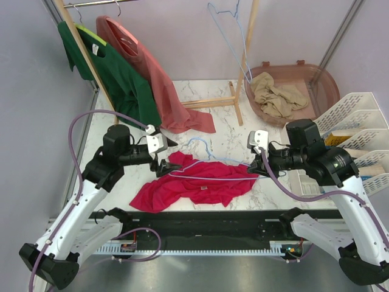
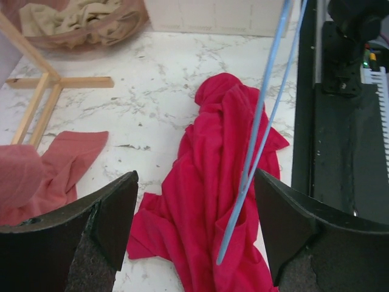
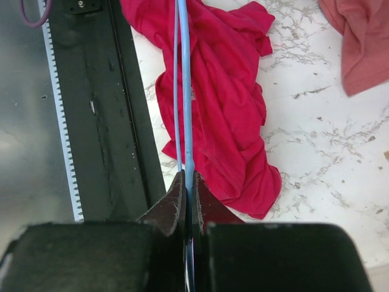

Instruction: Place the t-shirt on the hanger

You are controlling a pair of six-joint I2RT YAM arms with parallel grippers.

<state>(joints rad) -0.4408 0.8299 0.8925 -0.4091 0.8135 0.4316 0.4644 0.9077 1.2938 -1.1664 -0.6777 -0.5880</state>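
My right gripper (image 3: 188,177) clenched on thin pale-blue wire hanger (image 3: 185,91), wire stretched over crumpled crimson-red cotton t-shirt (image 3: 225,103) on white marbled table (image 3: 316,140), my left gripper (image 2: 194,207) released, spread wide at shirt's other end

Matt cloth and thin wire on a smooth marble-look top.

The t-shirt (image 1: 200,185) is crimson knit cloth, matt, soft and creased. The hanger (image 3: 185,91) is thin pale-blue wire, smooth with a slight sheen, probably coated metal, though the view is too coarse to be sure. The table (image 1: 237,146) has a smooth white marble-patterned surface, faintly glossy. The left gripper (image 2: 194,182) has matt black fingers (image 2: 112,225) with coarse, grainy inner faces. Behind are a rack (image 1: 209,101) of bare pale wood, a basket (image 1: 322,79) of translucent brownish plastic holding crumpled beige cloth (image 1: 276,97), and white plastic trays (image 1: 358,109).
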